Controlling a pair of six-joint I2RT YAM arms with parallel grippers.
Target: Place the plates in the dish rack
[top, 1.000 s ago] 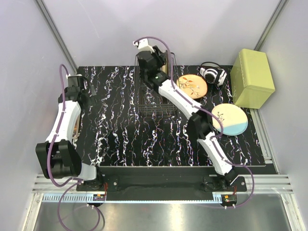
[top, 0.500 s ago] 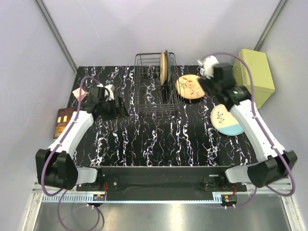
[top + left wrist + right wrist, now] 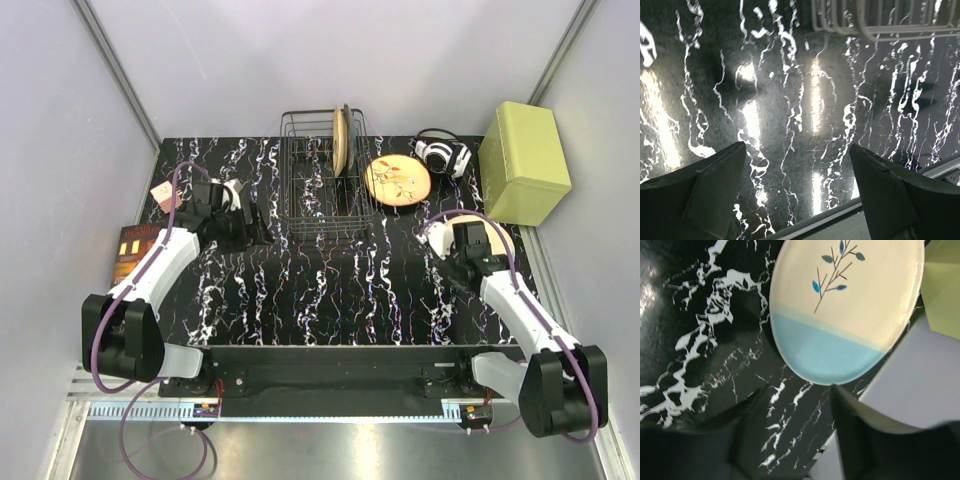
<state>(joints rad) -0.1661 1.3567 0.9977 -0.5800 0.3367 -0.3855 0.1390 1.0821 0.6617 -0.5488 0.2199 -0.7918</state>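
The left gripper (image 3: 797, 147) is held with fingers spread wide and nothing between them, above the marbled table (image 3: 330, 290) just left of the dish rack (image 3: 310, 200). The right gripper (image 3: 797, 390) is likewise parted and empty at the rim of the cream plate (image 3: 845, 310), which is laid flat well right of the rack; contact cannot be told. An orange plate (image 3: 339, 140) and a dark plate (image 3: 349, 135) are stood upright in the rack's right-hand slots, and a second orange plate (image 3: 398, 180) is laid flat just beside its right side.

The whole table (image 3: 330, 290) is seen from high above its near edge, while its top is viewed closely by the wrist cameras, left toward the dish rack (image 3: 880, 20), right toward the cream plate (image 3: 840, 305).
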